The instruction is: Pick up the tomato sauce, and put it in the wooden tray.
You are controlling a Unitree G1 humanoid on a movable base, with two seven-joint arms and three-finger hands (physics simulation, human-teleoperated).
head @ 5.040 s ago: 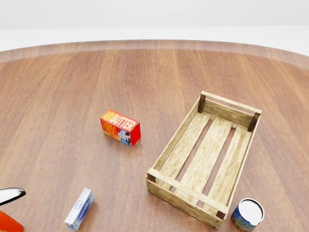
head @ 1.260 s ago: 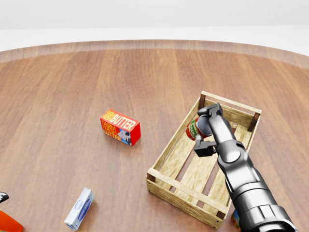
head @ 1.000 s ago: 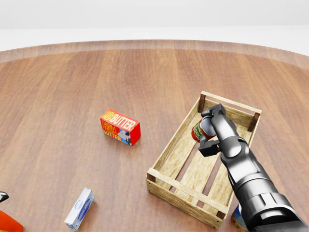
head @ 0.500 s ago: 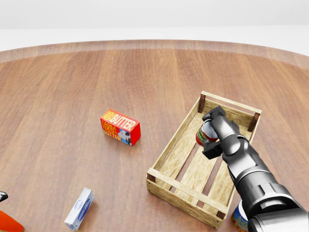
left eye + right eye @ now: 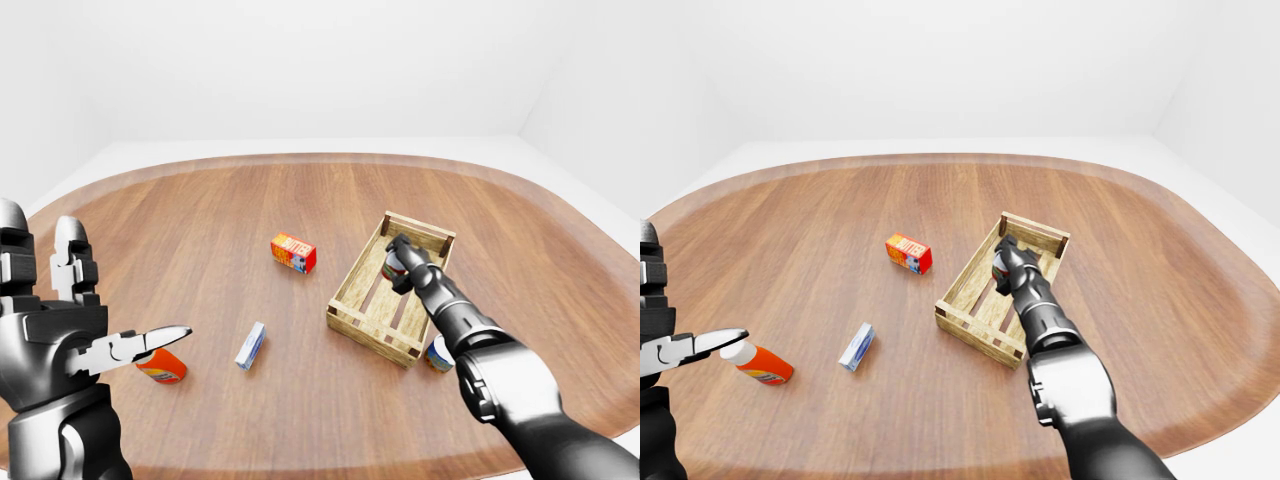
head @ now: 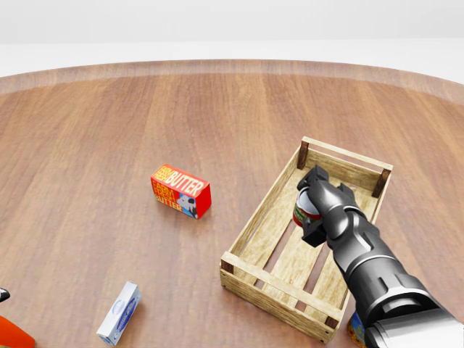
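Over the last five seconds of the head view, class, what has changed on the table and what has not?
The right hand came in from the lower right holding the sauce can, then moved it right and down into the wooden tray. Its fingers are still closed round the can. The butter box, the small blue-and-white box and the tray stayed put; the camera did not move.

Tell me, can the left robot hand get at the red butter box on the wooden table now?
Probably yes: the open left robot hand is free, and nothing stands between it and the red butter box.
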